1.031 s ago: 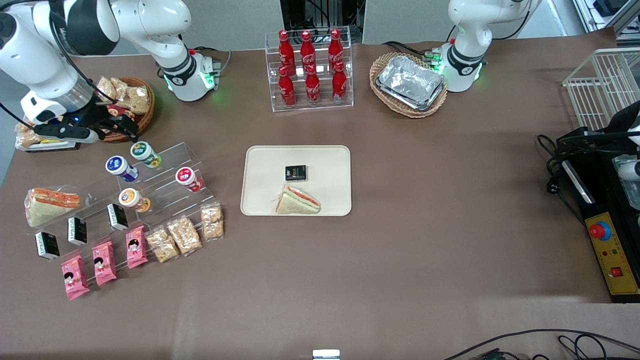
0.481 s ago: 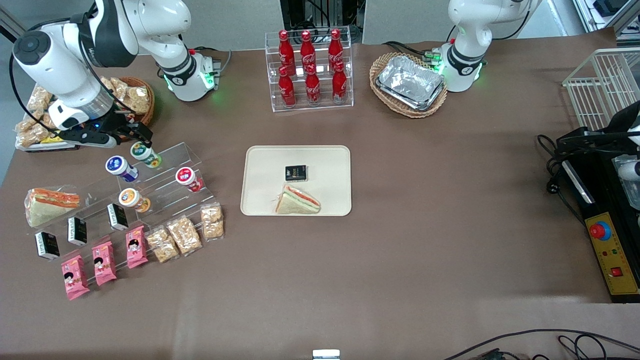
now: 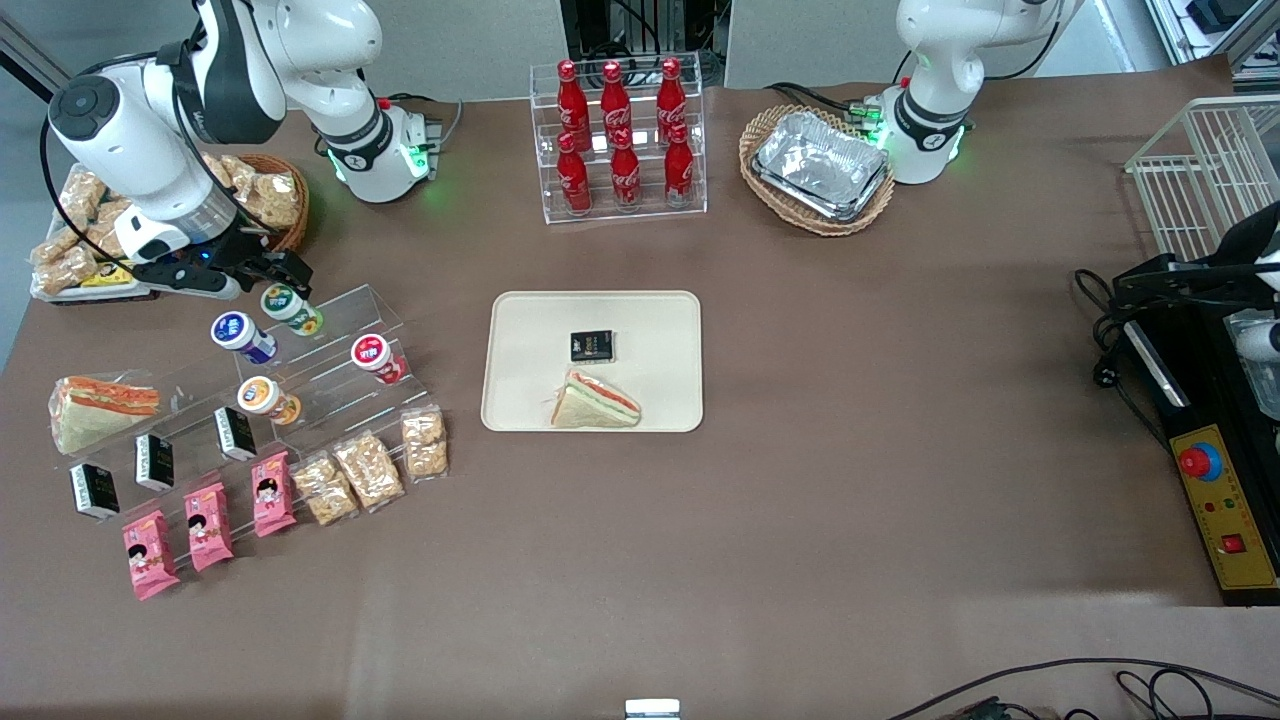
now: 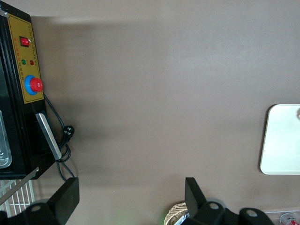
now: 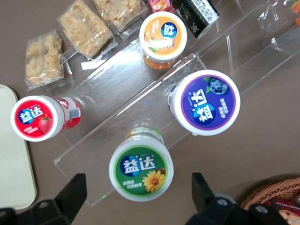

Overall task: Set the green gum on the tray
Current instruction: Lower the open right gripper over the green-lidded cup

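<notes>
Surface: brown table [image 3: 820,480] under you, snacks massed at the frame's left.
Gripper: your gripper [image 5: 139,199] hangs spread wide, holding nothing.
Green gum [image 3: 289,308]: upper left of the front frame, on the clear stepped rack [image 5: 140,101], directly beneath the fingers [image 5: 70,194], lid up.
Move: you'll likely drop straight down onto it.
Tray [image 3: 520,400]: mid-frame, well apart.

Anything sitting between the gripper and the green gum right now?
Nothing. In the right wrist view, the open gripper hovers above the green gum, fingers either side, gap bare.
</notes>
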{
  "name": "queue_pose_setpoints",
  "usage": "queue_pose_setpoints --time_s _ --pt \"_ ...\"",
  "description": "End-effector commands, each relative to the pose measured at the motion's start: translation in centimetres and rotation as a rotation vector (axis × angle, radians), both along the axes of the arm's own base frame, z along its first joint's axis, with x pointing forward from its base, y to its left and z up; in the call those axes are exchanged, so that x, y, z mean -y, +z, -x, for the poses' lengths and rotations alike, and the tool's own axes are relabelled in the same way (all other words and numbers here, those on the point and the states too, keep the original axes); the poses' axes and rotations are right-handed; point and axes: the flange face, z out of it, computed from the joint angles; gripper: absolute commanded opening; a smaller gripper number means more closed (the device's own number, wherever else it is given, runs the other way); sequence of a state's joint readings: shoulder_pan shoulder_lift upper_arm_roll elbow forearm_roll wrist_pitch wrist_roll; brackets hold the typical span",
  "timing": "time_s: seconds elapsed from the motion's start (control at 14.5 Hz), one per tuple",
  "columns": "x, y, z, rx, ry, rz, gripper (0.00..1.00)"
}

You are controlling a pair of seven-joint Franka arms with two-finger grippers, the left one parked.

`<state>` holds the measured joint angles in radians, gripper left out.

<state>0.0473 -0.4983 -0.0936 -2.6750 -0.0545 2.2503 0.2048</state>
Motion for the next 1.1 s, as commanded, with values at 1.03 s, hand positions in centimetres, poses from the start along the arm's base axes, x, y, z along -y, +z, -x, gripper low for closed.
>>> queue_pose_setpoints --time_s 1.03 --pt "0.1 -2.7 -0.5 0.034 -0.02 -0.009 0.75"
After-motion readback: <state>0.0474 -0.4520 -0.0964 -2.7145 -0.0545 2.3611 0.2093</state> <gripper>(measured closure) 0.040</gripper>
